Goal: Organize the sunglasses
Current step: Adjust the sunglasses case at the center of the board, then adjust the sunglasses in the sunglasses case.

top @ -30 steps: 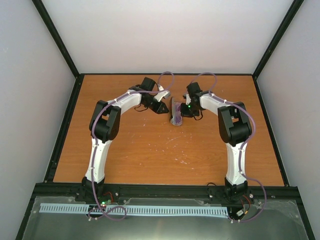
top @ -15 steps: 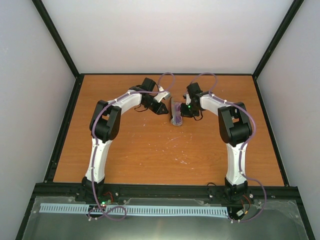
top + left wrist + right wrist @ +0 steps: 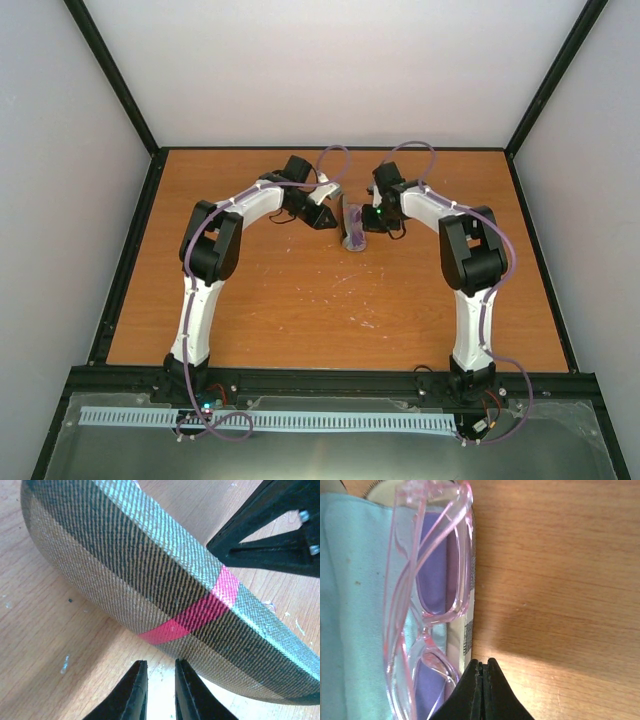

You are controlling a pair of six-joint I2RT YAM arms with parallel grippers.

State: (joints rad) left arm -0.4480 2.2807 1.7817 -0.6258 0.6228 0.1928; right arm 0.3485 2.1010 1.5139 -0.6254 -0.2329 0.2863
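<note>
The sunglasses (image 3: 434, 575), a clear pink frame with purple lenses, lie folded on a pale blue cloth (image 3: 350, 605) inside the open case (image 3: 468, 630). From the left wrist view the case (image 3: 150, 580) shows its grey-tan woven outside with a red band. In the top view the case (image 3: 353, 238) sits mid-table between both arms. My left gripper (image 3: 160, 664) (image 3: 327, 216) stands just short of the case's outer side, its fingers a narrow gap apart with nothing between them. My right gripper (image 3: 484, 661) (image 3: 368, 222) is shut and empty, its tip beside the case's rim.
The case rests on a brown wooden table (image 3: 300, 300) with black rails along its edges and white walls behind and at the sides. In the left wrist view the right gripper's black body (image 3: 270, 535) shows just beyond the case.
The right arm's elbow has shifted slightly outward. Both grippers and the case stay in nearly the same place.
</note>
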